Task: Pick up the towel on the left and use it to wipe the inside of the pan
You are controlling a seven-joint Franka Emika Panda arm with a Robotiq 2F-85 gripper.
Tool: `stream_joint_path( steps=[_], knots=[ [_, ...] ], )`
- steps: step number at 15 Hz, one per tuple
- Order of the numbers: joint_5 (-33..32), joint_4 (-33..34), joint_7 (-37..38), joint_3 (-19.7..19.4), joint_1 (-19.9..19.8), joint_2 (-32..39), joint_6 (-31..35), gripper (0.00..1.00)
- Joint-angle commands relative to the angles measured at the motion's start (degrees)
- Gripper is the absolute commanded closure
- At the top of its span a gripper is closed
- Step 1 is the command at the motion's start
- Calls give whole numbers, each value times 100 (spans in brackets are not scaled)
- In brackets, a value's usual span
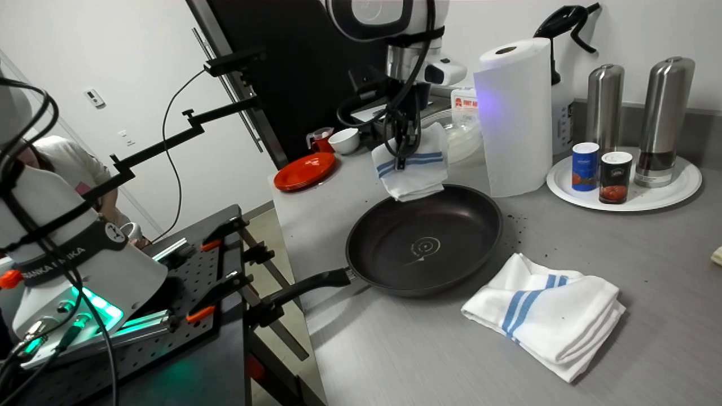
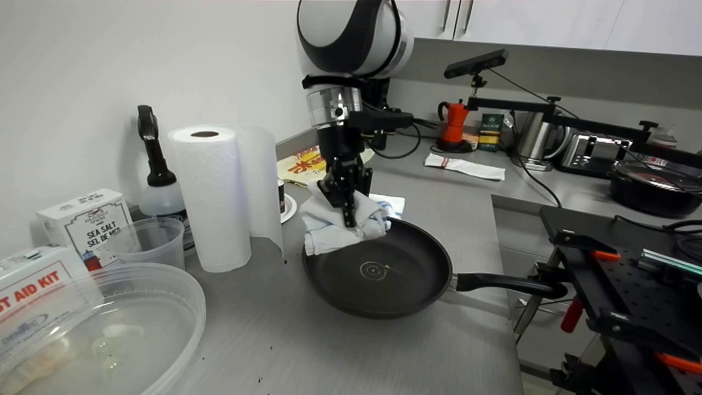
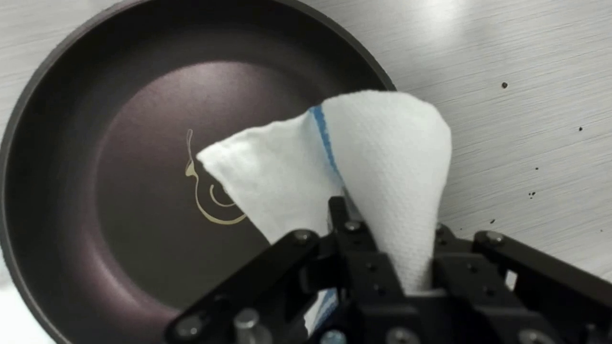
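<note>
Three striped towels (image 1: 426, 175) (image 1: 555, 321) (image 2: 471, 169) (two blue, one red), one open pan (image 1: 389, 248), one paper roll (image 1: 516, 124), two steel mills (image 1: 603, 104) (image 1: 665, 113), two shakers (image 1: 585, 166) (image 1: 614, 179), one spray bottle (image 2: 160, 176), two clear tubs (image 2: 171, 255) (image 2: 198, 312), one kettle (image 2: 535, 140), one toaster (image 2: 595, 152).

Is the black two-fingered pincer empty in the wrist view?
No, the pincer holds a blue-striped white cloth towel, which hides part of the round black frying pan.
</note>
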State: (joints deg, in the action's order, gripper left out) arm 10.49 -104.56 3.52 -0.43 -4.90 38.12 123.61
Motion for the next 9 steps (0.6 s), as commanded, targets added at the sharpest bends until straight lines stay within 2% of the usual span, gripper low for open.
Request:
stream_joint_path(
  steps=[1,9],
  knots=[
    [250,169,65,31,-79,214,-24,96],
    [575,22,100,134,-78,508,121,96]
  ],
)
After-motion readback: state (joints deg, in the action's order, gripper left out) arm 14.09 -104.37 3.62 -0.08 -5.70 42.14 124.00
